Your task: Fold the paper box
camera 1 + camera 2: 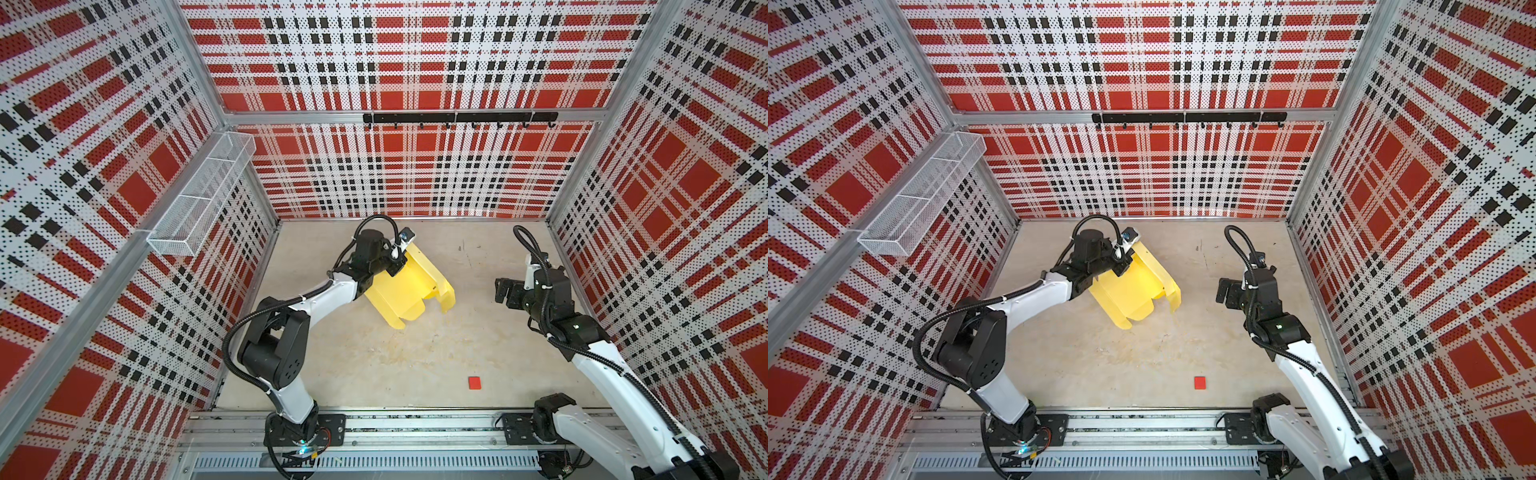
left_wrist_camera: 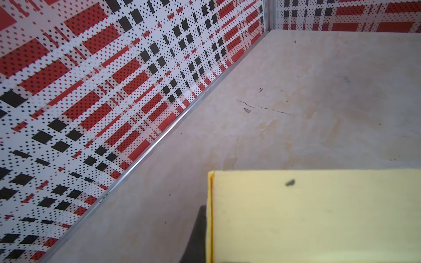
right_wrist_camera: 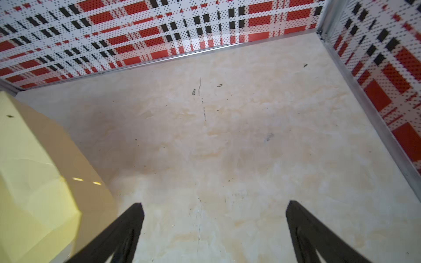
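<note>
The paper box [image 1: 409,293], judged light and easily creased, is pinched at a panel edge by the closed left fingers [image 1: 394,268]; holds near fold lines are advised. The right fingers [image 3: 127,230] are spread wide, empty, beside it. Its flaps are shown whole only in both top views, its layered edge [image 2: 210,205] only in the left wrist view

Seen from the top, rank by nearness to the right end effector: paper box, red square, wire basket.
1. paper box, just left of the right end effector
2. red square, at the front of the table
3. wire basket, on the left wall
</note>
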Controlling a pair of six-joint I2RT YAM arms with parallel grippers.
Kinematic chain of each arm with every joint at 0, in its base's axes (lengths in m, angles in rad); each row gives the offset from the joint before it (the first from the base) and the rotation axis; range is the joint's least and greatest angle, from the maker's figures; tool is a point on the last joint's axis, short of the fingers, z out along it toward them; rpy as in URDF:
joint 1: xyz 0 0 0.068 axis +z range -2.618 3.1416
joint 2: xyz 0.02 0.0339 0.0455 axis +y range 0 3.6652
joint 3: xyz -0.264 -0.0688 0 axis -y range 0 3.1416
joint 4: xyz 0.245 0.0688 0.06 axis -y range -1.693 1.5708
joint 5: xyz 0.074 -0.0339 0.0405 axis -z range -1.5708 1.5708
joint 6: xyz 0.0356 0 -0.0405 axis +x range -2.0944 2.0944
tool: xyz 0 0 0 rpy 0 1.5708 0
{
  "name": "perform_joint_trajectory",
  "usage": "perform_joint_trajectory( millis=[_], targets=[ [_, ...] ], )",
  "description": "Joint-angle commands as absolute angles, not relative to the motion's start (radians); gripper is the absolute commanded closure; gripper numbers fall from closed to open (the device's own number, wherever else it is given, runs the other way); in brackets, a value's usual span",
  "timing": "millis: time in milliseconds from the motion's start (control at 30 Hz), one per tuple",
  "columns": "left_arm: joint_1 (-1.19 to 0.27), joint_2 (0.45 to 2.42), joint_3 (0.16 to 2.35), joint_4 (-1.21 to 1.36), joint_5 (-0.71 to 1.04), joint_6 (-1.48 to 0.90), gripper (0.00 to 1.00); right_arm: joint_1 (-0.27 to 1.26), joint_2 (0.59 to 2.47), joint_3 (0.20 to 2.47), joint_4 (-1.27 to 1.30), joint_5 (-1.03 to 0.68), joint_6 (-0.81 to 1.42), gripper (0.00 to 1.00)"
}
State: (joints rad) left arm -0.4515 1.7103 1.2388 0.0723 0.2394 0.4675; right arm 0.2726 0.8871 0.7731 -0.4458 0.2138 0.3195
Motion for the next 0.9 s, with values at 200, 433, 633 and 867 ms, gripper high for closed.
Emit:
perform_joint_trajectory(
  millis=[200,433,633,867],
  targets=[
    [-0.493,1.713,1.574,-0.519,0.403,0.815,1.00,0.268,0.807,0.697,-0.452,0.350,0.306,0.00],
    [-0.551,1.763,1.757,-0.863,0.364,1.139,1.00,0.268,0.734,0.643,-0.480,0.382,0.273,0.00],
    [-0.600,1.814,1.844,-1.069,0.265,1.409,1.00,0.267,0.694,0.615,-0.489,0.436,0.267,0.00],
    [-0.627,1.831,1.804,-1.123,0.138,1.713,1.00,0.268,0.648,0.591,-0.522,0.495,0.296,0.00]
  ],
)
